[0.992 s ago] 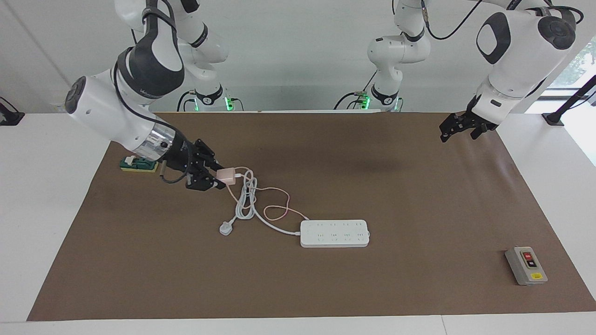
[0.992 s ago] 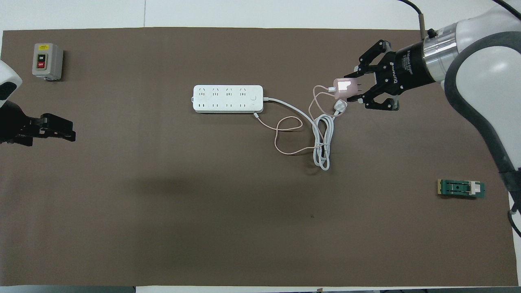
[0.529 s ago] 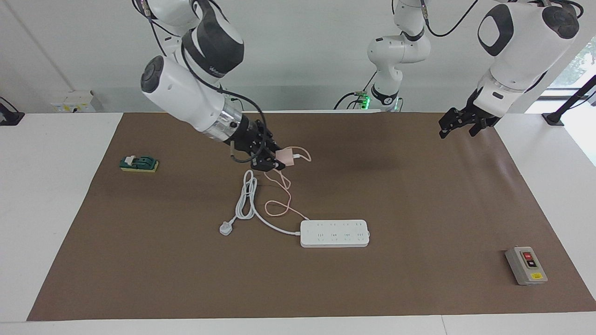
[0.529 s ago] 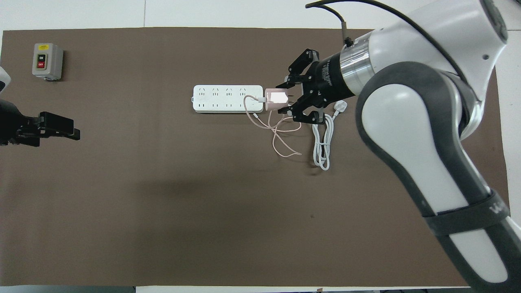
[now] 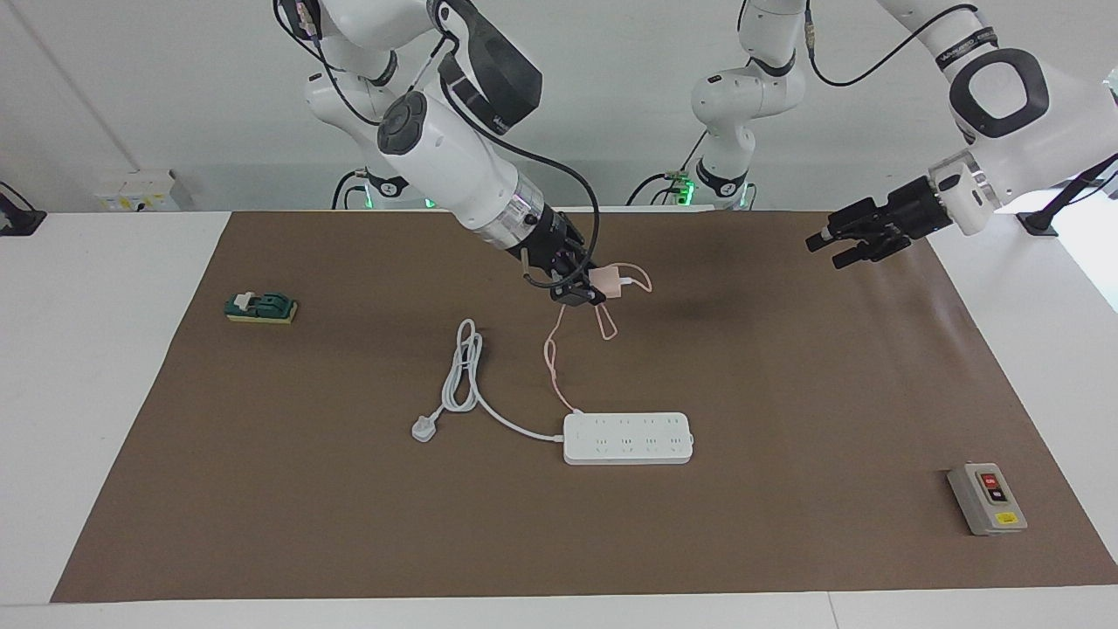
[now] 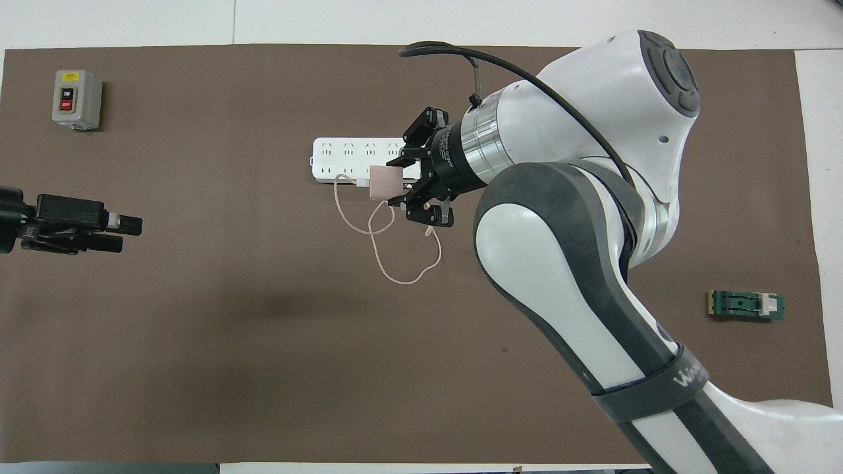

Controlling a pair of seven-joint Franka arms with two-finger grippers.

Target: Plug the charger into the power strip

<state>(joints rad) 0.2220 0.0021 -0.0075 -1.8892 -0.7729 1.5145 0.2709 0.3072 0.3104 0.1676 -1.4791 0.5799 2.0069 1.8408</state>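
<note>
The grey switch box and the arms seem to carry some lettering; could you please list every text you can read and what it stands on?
"ON": black button on the grey switch box.
"OFF": red button on the same box.
Yellow label on the box: too small to read.
Lettering on the right arm's dark band: only partly visible, unreadable.
Print on the right pincer's wrist: blurred.
Power strip: no readable text.
</note>
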